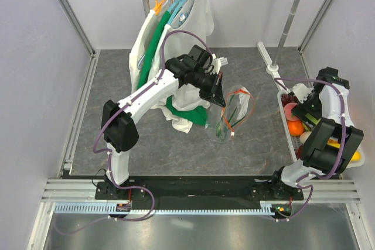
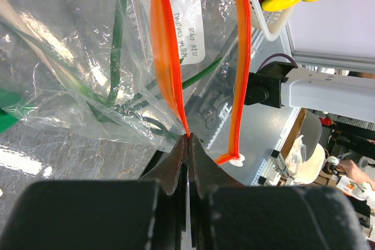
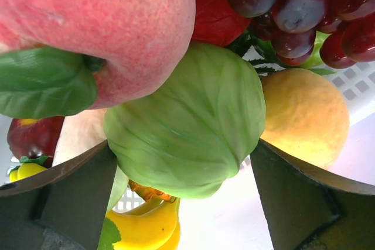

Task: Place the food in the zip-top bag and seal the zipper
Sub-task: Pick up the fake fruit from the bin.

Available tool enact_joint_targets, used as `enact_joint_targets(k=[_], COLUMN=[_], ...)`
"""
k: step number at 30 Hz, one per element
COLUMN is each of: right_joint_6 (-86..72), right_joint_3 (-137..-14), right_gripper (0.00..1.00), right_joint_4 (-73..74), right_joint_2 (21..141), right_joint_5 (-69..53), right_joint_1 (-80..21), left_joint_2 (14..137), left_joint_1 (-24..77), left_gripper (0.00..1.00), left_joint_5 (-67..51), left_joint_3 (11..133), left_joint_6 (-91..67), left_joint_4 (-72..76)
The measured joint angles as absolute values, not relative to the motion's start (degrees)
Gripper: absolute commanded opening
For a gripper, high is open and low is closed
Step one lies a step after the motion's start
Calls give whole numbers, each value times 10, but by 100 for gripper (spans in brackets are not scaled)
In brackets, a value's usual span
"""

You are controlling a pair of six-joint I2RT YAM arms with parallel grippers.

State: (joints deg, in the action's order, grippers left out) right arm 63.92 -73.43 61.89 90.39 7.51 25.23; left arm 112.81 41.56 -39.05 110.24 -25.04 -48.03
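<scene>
Right hand [image 3: 181, 147] gapes wide, fingers flanking one cabbage [image 3: 187, 115] in the basket [image 3: 358, 80], beside one peach [image 3: 117, 21] and one grape bunch [image 3: 293, 10]. Left hand [image 2: 188, 140] pinches the zipper [image 2: 164, 57] of the one bag [image 1: 231, 115] mid-tabletop [image 1: 146, 144], green onions [image 2: 119, 39] inside.

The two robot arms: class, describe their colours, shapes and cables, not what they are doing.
The left arm and right arm share white links between chunky black joint housings, with a purple cable running along each. The left gripper and right gripper have black, wedge-shaped fingers. Both bases sit on a black plate.
</scene>
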Motion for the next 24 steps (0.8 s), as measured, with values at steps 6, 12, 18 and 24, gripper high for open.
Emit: enact_joint_targets(k=[6, 12, 18, 24], right_joint_6=[649, 649, 646, 611], right_joint_3=[-730, -784, -863, -964], right_gripper=[71, 66, 65, 62], right_joint_4=[618, 671, 730, 754], right_joint_2=[896, 895, 888, 879], right_joint_5=[74, 49, 16, -83], right_joint_1=[252, 254, 254, 247], left_joint_2=[1128, 1128, 1128, 1128], left_joint_1=[414, 412, 411, 408], left_gripper=[2, 2, 2, 2], left_joint_5=[-390, -390, -391, -391], left_joint_3=[1103, 1103, 1103, 1103], left_joint_6=[-250, -250, -250, -250], left_joint_4=[-480, -481, -481, -481])
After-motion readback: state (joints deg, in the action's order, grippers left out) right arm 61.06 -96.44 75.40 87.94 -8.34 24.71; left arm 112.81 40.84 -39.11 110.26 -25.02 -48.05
